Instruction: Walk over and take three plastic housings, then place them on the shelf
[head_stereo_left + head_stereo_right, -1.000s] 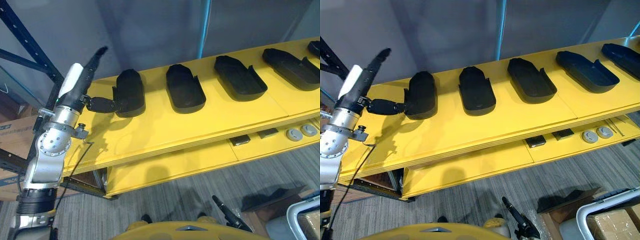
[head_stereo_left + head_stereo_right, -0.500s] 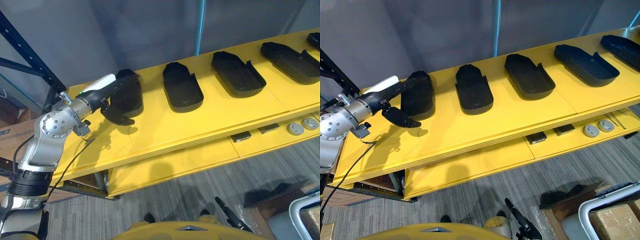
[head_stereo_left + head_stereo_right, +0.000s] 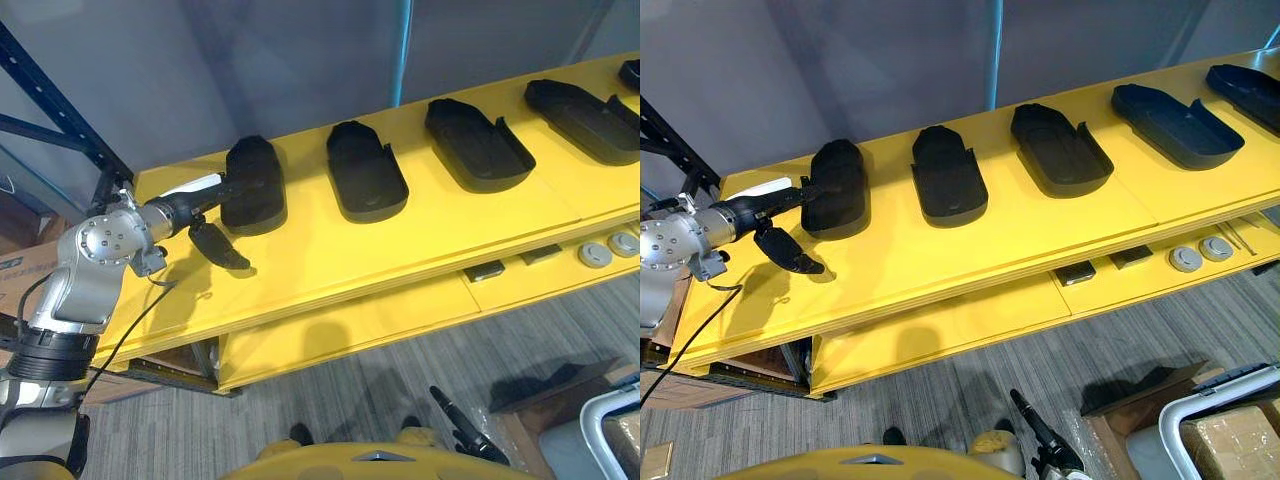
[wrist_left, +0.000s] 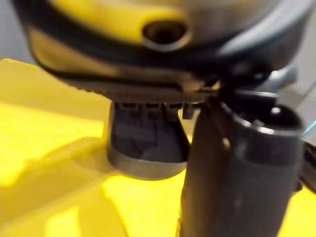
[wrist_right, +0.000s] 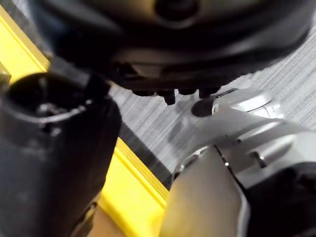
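Several black plastic housings lie in a row on the yellow shelf board (image 3: pixel 330 262). The leftmost housing (image 3: pixel 255 185) rests flat, hollow side up. My left hand (image 3: pixel 183 211) hovers just left of it, open. One part of the hand reaches up to the housing's left edge, and another hangs down over the bare board. Past the hand in the left wrist view I see that housing (image 4: pixel 145 148). The others (image 3: pixel 367 185) (image 3: pixel 477 145) (image 3: pixel 585 120) lie hollow side up to the right. My right hand (image 3: pixel 462 432) hangs low over the floor, open and holding nothing.
A lower yellow shelf carries two grey discs (image 3: pixel 606 248) and small dark blocks (image 3: pixel 485 271). A blue rack upright (image 3: pixel 50 90) stands at the far left. A grey wall backs the shelf. A cardboard box (image 3: pixel 1230 445) sits at the lower right.
My left hand has turned over and come down lower beside the leftmost housing. That housing has stayed where it was.
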You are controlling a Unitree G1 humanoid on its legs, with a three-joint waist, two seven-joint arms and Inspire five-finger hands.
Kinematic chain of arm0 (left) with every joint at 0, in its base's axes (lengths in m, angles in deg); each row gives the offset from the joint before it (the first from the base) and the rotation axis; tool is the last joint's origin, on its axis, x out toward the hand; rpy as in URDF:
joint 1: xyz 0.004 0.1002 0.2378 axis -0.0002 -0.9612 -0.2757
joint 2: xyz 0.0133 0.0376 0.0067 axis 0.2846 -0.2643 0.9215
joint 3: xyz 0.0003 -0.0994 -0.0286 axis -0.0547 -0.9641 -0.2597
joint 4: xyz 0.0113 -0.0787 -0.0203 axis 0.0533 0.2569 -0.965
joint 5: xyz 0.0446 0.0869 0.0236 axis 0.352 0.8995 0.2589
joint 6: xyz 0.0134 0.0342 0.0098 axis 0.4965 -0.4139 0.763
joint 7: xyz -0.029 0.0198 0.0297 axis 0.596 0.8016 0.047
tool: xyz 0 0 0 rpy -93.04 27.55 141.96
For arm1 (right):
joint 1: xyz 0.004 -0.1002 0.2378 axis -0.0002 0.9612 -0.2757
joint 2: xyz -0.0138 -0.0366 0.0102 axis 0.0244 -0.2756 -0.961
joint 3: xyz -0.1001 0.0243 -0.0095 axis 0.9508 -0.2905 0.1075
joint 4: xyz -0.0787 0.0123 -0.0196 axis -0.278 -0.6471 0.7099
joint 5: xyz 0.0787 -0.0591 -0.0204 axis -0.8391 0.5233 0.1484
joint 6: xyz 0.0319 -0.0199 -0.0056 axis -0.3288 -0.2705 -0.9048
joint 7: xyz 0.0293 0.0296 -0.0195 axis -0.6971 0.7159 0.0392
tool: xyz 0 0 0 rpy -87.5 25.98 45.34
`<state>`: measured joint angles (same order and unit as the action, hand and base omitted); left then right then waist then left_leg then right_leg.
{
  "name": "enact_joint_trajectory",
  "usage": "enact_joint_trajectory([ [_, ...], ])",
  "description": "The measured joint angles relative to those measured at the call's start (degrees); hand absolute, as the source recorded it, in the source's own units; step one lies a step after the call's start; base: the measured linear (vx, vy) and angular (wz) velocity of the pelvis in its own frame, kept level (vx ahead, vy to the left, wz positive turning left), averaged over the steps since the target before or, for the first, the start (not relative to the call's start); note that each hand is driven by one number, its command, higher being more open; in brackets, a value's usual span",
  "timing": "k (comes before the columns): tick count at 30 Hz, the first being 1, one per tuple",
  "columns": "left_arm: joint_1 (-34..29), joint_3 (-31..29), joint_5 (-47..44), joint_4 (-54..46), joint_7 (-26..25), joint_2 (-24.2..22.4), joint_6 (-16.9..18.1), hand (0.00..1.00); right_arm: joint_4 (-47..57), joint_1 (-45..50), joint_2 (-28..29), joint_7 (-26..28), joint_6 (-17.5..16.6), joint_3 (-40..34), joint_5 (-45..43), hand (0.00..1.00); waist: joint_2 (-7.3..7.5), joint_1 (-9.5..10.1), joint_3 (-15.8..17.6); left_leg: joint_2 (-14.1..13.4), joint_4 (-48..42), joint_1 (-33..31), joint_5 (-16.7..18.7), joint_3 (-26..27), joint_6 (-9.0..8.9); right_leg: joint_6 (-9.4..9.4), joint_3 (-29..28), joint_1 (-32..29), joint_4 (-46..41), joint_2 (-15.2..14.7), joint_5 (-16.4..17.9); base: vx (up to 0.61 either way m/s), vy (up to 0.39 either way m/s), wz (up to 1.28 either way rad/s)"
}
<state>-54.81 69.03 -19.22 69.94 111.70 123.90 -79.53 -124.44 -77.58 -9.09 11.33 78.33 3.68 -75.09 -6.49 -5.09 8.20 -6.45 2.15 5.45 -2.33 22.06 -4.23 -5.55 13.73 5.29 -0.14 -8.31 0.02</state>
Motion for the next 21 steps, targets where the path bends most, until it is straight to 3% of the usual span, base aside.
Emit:
enact_joint_trajectory([
  [16, -0.07, 0.09, 2.81, 0.83, 1.6, 0.28, -0.1, 1.0, 0.29, -1.14, 0.06, 0.09, -0.02, -1.74, 0.1, 1.0, 0.6, -1.02, 2.76, -0.23, -0.54, 0.02, 0.34, 0.66, 0.12, 0.01, -0.95, -0.67, -0.73, 0.05, 0.3, 0.0, 0.001, -0.02],
  [21, -0.11, 1.08, 2.82, 0.87, 1.97, -2.57, -1.15, 1.0, 0.55, -1.12, 0.13, 0.42, -0.11, -1.73, 0.19, 1.0, 0.55, -1.55, 3.13, -0.17, -1.07, 0.02, 0.91, 1.54, 0.13, -0.19, -1.69, -0.96, -0.75, -0.11, 0.16, 0.0, 0.01, -0.08],
])
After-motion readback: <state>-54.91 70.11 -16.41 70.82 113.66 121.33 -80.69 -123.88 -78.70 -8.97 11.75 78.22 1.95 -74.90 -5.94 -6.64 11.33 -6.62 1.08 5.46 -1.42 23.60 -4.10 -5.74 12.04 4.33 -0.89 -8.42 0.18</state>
